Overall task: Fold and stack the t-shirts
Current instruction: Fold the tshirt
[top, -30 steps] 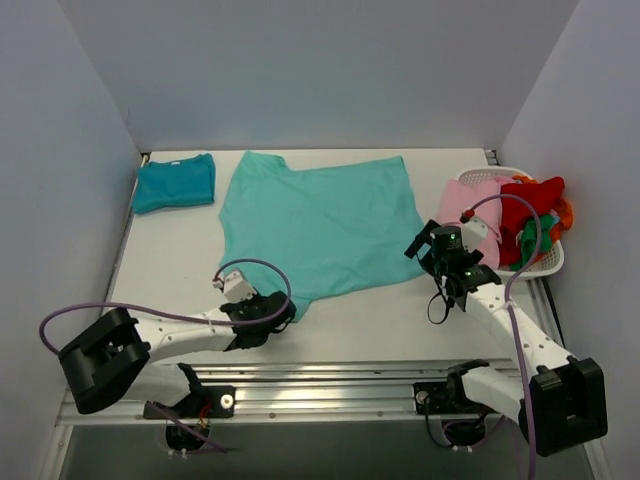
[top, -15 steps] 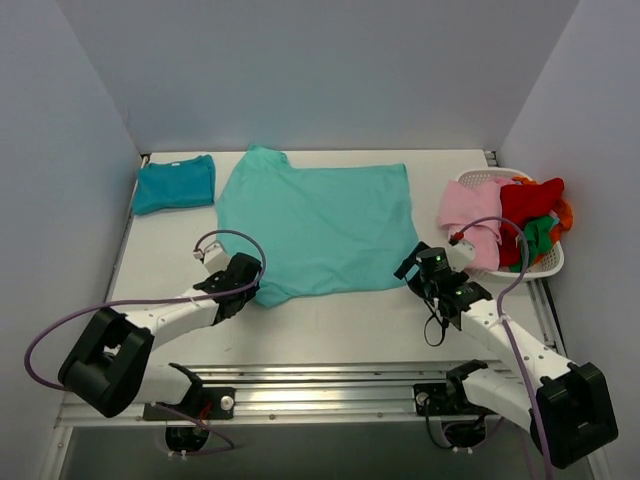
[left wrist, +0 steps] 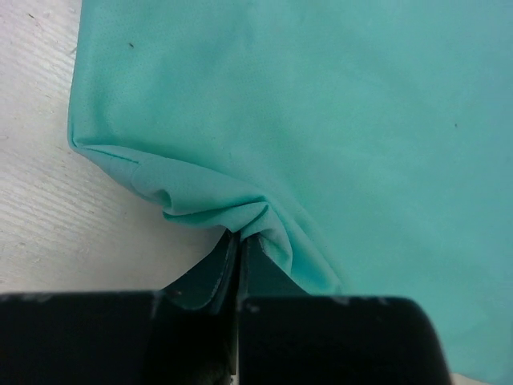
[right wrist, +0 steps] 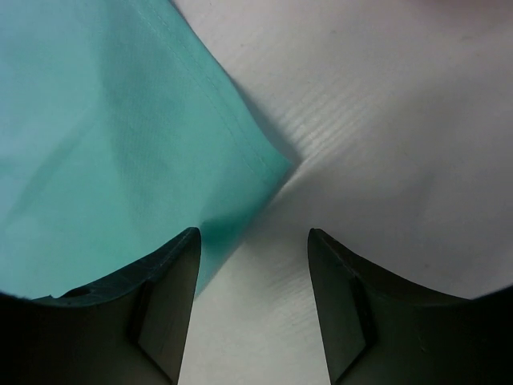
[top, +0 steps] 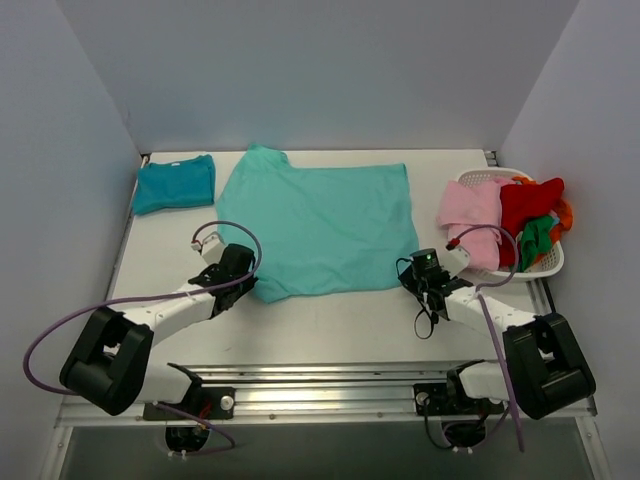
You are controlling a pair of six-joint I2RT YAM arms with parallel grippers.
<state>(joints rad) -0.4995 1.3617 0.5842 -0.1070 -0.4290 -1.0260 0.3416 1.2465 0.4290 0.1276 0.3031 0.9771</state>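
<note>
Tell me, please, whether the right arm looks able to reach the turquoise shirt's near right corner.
Probably yes. The right gripper is open and sits right at the corner of the turquoise shirt, which lies flat and already reaches into its gap.

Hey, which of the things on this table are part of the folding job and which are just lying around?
Job: turquoise t-shirt, spread flat, near corner pinched by the left hand; teal-blue t-shirt, folded at back left; right hand, open at the other near corner.
Lying about: white basket; pink garment, red garment and green garment in it.
</note>
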